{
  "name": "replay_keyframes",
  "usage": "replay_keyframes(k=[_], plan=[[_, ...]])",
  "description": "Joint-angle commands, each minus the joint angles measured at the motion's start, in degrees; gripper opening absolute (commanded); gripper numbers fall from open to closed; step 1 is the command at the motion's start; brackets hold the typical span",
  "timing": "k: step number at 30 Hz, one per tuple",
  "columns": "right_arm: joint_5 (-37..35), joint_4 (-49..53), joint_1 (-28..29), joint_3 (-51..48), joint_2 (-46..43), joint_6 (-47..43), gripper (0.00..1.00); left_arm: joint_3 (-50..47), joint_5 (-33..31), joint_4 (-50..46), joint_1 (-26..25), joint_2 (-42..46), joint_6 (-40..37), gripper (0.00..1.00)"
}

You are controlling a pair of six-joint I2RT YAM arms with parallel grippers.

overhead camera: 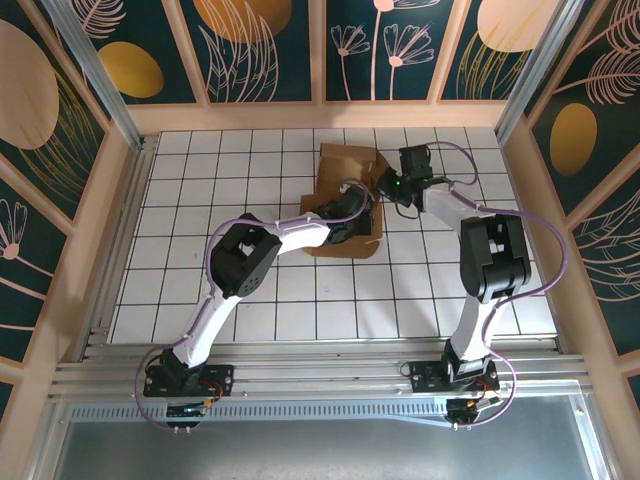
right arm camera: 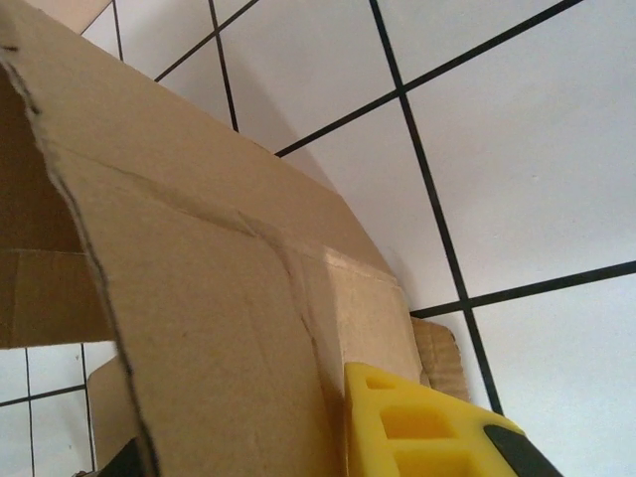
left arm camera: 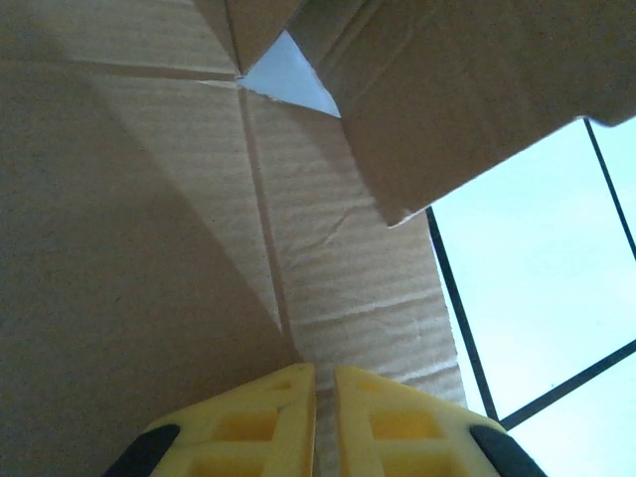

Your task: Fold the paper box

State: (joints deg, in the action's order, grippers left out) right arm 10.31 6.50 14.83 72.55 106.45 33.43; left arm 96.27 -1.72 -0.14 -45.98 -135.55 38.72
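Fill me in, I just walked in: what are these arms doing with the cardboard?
Two arms are folding a box. The left arm has its shut jaws down on a flat panel; the right arm pinches a side flap in its jaws, raised off the tiles. The box is only partly folded.

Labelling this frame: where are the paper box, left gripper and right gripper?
paper box (overhead camera: 345,165): top external view, its far panel.
left gripper (left arm camera: 325,422): left wrist view, between yellow fingertips.
right gripper (right arm camera: 248,452): right wrist view, midway between fingers, at the clamped flap.
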Motion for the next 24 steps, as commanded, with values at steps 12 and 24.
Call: replay_keyframes(k=[12,24], plan=[[-5.5,-1.1,1.6,-2.9,0.3,1.2,0.18,-9.0,0.8,-1.5,1.0,3.1,1.3,0.28],[-6.3,-0.3,2.5,-0.3,-0.1,-1.3,0.19,-16.5,-0.2,-1.0,2.3,20.1,-0.3,0.50]])
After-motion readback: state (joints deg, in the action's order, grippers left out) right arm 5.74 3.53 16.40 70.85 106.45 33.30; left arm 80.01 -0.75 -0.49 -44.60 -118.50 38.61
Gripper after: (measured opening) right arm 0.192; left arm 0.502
